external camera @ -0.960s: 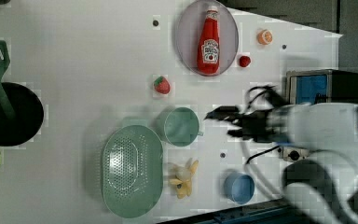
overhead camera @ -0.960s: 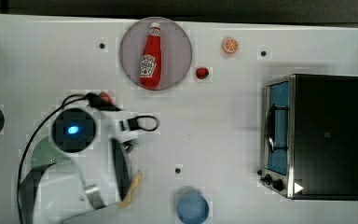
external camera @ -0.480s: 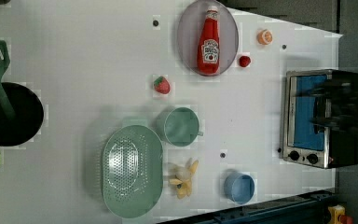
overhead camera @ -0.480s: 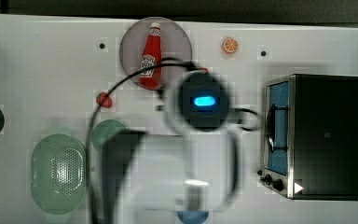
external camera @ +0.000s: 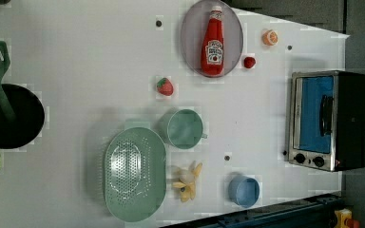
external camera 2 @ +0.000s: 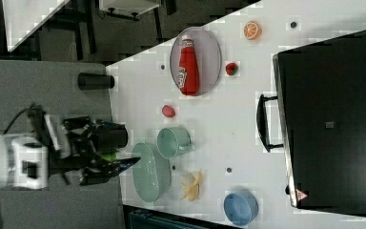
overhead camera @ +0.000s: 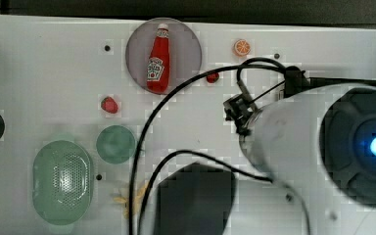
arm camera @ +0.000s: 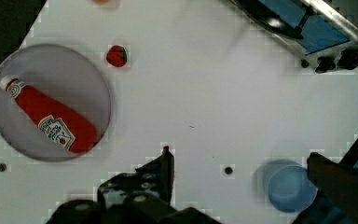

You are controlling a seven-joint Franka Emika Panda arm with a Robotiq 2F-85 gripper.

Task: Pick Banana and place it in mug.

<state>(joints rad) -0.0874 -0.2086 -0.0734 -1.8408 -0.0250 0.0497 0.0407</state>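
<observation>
In the top view, the pale-green mug (overhead camera: 116, 144) stood on the white table (overhead camera: 54, 73) just beside the oval green colander (overhead camera: 62, 182), with the banana (overhead camera: 136, 195) lying on the table below the mug, partly behind a black cable (overhead camera: 142, 147); the arm's white body (overhead camera: 318, 147) occupied the top view's right. In the left view, the mug (external camera: 184, 128) was empty, the banana (external camera: 187, 182) lay between the colander (external camera: 134, 173) and a blue cup (external camera: 243, 191), touching neither cup nor mug, and a ketchup bottle (external camera: 213, 42) lay on a grey plate (external camera: 190, 28). In the right view, the gripper (external camera 2: 106, 164) hung high over the table, well apart from the banana (external camera 2: 192, 185). In the wrist view, the gripper (arm camera: 240, 161) had its jaws spread wide and empty above bare table near the blue cup (arm camera: 286, 185).
</observation>
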